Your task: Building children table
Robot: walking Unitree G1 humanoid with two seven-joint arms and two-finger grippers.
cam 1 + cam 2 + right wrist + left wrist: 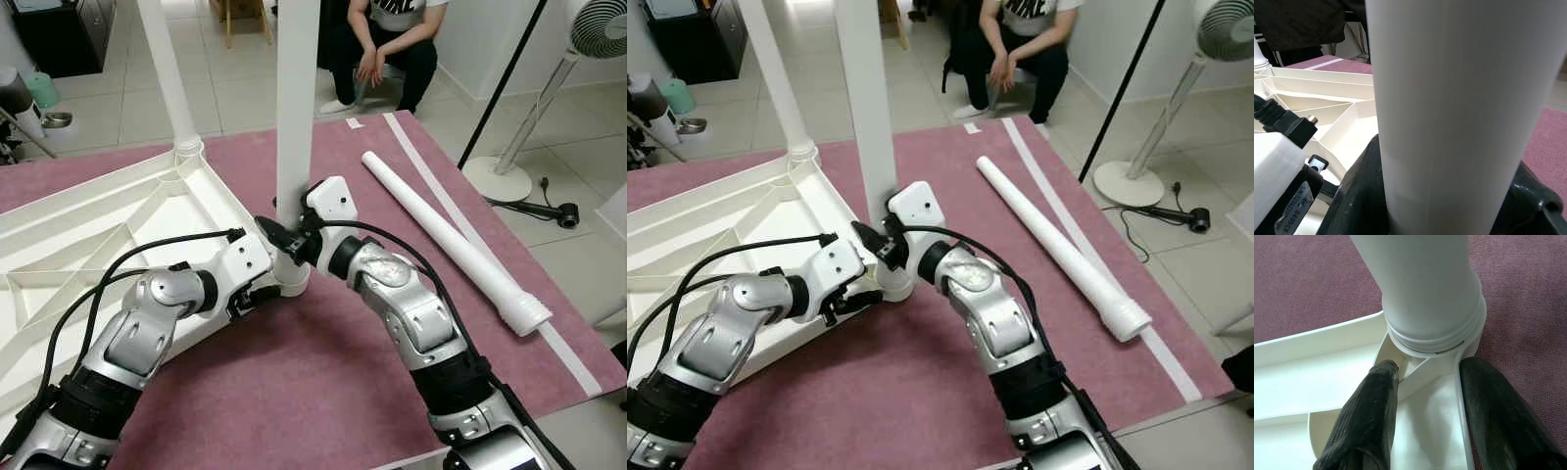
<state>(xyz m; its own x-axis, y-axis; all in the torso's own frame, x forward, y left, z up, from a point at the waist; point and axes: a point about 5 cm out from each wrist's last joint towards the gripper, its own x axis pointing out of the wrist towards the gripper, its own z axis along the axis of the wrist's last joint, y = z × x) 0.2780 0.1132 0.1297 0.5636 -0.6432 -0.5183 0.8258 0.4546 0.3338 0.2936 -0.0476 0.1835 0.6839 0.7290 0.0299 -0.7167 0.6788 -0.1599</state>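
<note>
A white table top (88, 235) lies upside down on a maroon mat (294, 392). One white leg (165, 69) stands in its far corner socket. A second leg (296, 98) stands upright in the near corner socket (1449, 340). My right gripper (287, 233) is shut around this leg just above the socket, with a finger (1359, 191) on each side. My left gripper (257, 292) is open astride the table top's corner beside the socket, one finger (1374, 401) inside the rim and the other outside. A third leg (446, 240) lies loose on the mat to the right.
A person (382, 44) sits just beyond the mat's far edge. At the right stand a white fan (554, 98) with its cable on the floor and a slanted black pole (505, 83). A dark cabinet (59, 34) stands at the back left.
</note>
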